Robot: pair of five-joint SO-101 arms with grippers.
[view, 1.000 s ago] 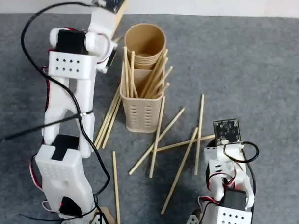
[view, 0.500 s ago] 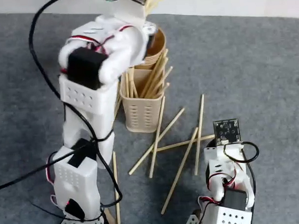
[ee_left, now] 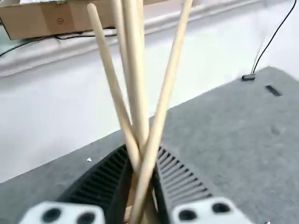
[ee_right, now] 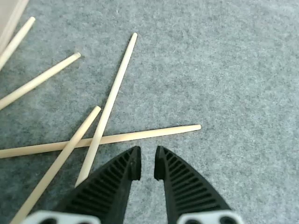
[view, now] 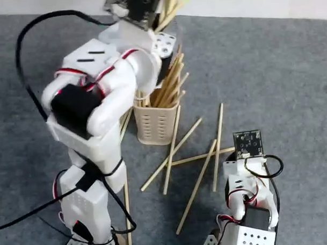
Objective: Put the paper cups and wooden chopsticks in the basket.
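The left arm (view: 103, 97) is rising and swinging in over the basket (view: 155, 128), where a second ago it was stretched low along the basket's left side. It is now covering the paper cups that stood in the basket's far part. The right arm (view: 249, 205) is keeping still.

The left gripper (ee_left: 140, 156) is pinching a bundle of wooden chopsticks (ee_left: 135, 84) between its ribbed fingers (ee_left: 180, 175). The sticks are fanning upward from the grip. In the high view they are poking up past the far edge of the tabletop (view: 269, 59), above the basket.

More chopsticks (view: 170, 87) are standing tilted inside the basket, which is sitting upright near the middle of the tabletop. Several loose chopsticks (view: 197, 186) are lying crossed on the grey surface between the basket and the right arm. One more stick (view: 127, 210) is lying beside the left arm's base, toward the near edge.

The right gripper (ee_right: 147, 163) is hanging low over the tabletop with its jaws a sliver apart and nothing between them. One loose stick (ee_right: 140, 135) is lying crosswise just ahead of its tips.
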